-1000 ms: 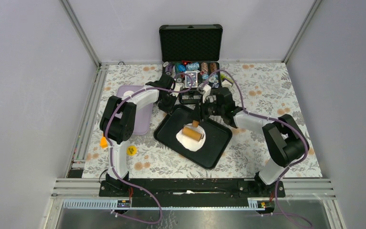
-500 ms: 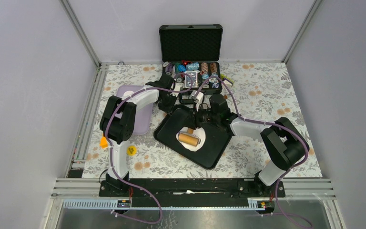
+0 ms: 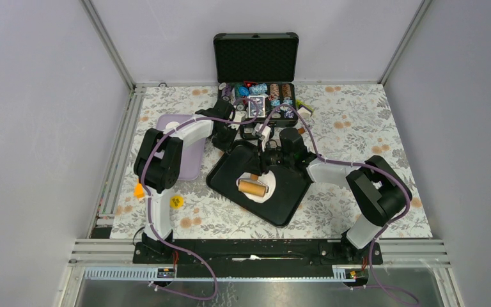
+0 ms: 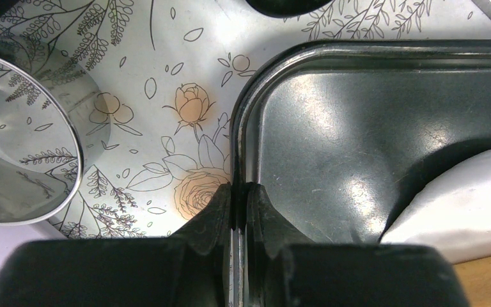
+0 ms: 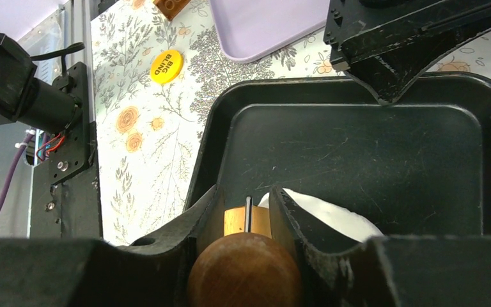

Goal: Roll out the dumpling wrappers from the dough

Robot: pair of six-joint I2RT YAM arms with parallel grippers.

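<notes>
The dough (image 3: 260,194) lies as a flat white sheet in the black tray (image 3: 289,195) mid-table. A wooden rolling pin (image 3: 254,186) rests across it. My right gripper (image 3: 264,168) is shut on the pin's round handle (image 5: 245,268), with the roller and the dough (image 5: 332,216) just beyond its fingers. My left gripper (image 3: 232,146) is shut on the tray's far-left rim (image 4: 240,160), its jaws pinched together over the edge. The dough's edge (image 4: 467,204) shows at the right of the left wrist view. A round white dumpling wrapper is in view on the lilac tray.
A steel ring cutter (image 4: 19,160) stands on the floral mat just left of the tray. A lilac tray (image 3: 185,153) lies at the left. An open black case (image 3: 256,96) of poker chips sits at the back. A yellow chip (image 3: 176,202) lies near the left arm.
My right gripper has pushed the rolling pin leftward and nearer across the dough. The left gripper has kept its hold on the tray rim.
</notes>
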